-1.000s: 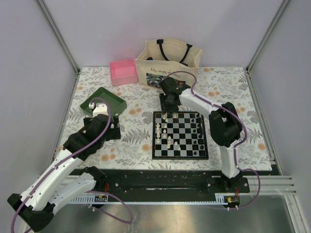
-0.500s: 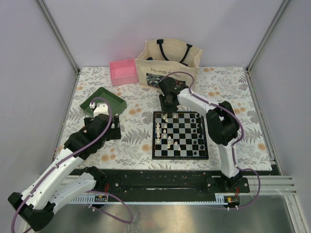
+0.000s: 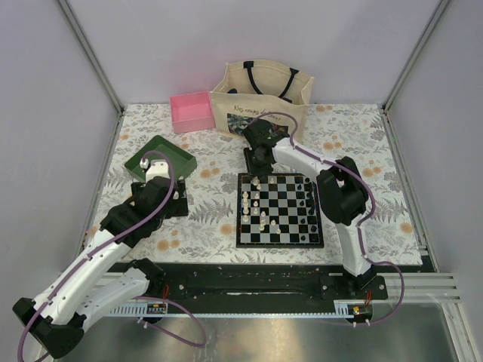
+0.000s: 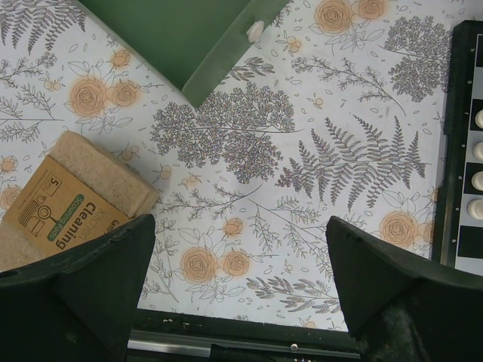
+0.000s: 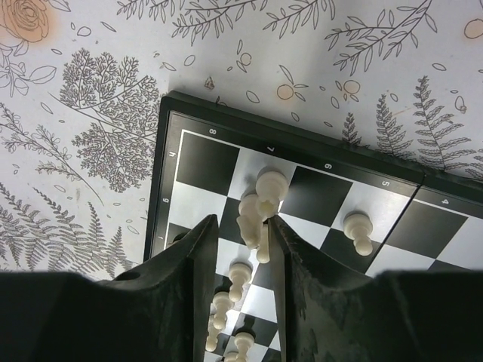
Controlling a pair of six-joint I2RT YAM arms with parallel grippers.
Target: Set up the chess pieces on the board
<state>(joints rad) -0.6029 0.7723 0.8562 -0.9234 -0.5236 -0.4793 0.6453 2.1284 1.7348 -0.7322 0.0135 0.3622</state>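
Note:
The board [image 3: 279, 243] lies at the table's middle, with cream-white chess pieces [image 3: 256, 202] standing on its left half and black ones [image 3: 310, 197] along its right side. My right gripper [image 3: 259, 157] hangs over the board's far left corner. In the right wrist view its jaws [image 5: 243, 222] are drawn in narrow round a tall white piece [image 5: 253, 215], which lies against the right finger [image 5: 283, 241]. Another white piece [image 5: 272, 183] stands just beyond it. My left gripper [image 3: 156, 170] is wide open above the cloth [image 4: 240, 226], left of the board, holding nothing.
A green tray [image 3: 179, 158] sits at the left back with a small cream thing [image 4: 255, 31] on its rim. A pink box [image 3: 192, 111] and a tote bag [image 3: 260, 98] stand at the back. A packed cleaning sponge [image 4: 72, 200] lies beside my left finger.
The right jaws have narrowed round the white piece, and that gripper has drifted slightly back and left over the board's far corner. The left arm has stayed where it was.

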